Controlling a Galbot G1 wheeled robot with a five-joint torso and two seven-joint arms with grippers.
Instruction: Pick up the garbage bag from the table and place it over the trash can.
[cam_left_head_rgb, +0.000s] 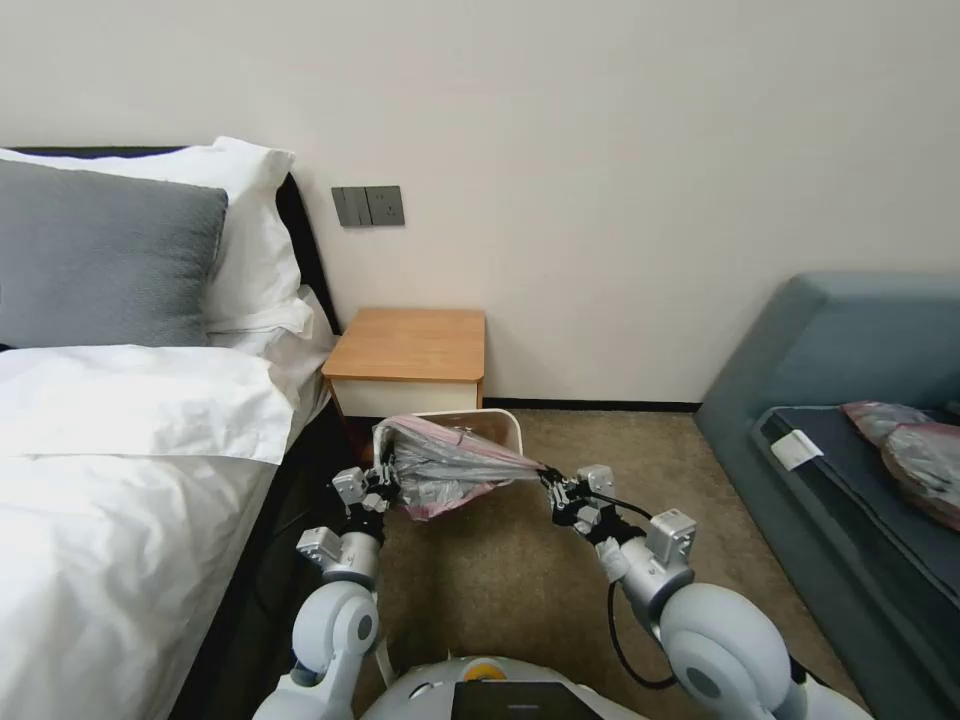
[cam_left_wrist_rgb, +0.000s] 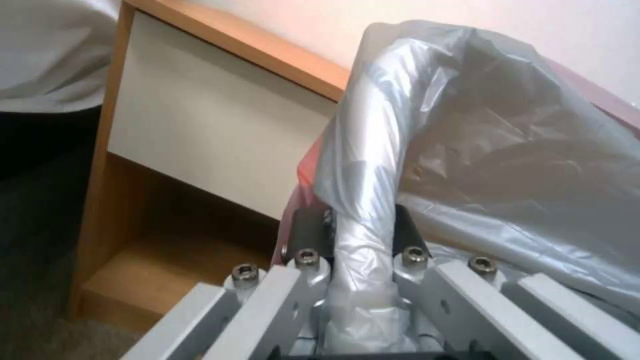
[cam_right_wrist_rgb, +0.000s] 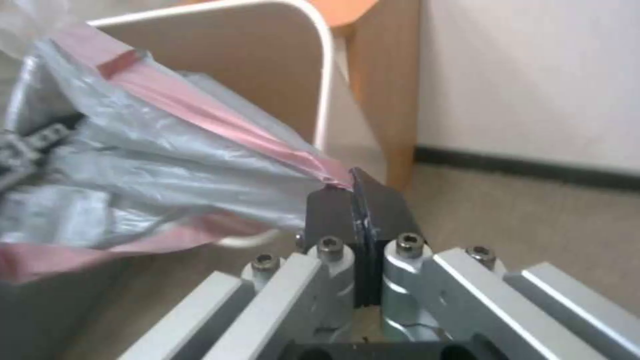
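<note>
Bag (cam_left_head_rgb: 450, 467) stretched over can (cam_left_head_rgb: 503, 427) at lower centre – below bench (cam_left_head_rgb: 410, 345). Left tool (cam_left_head_rgb: 385, 490) clenched on bag. Right tool (cam_left_head_rgb: 549, 480) too.

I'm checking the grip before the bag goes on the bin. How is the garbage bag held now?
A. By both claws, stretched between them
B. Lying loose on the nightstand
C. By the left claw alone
A: the left claw and right claw each pinch an end of the garbage bag.
</note>
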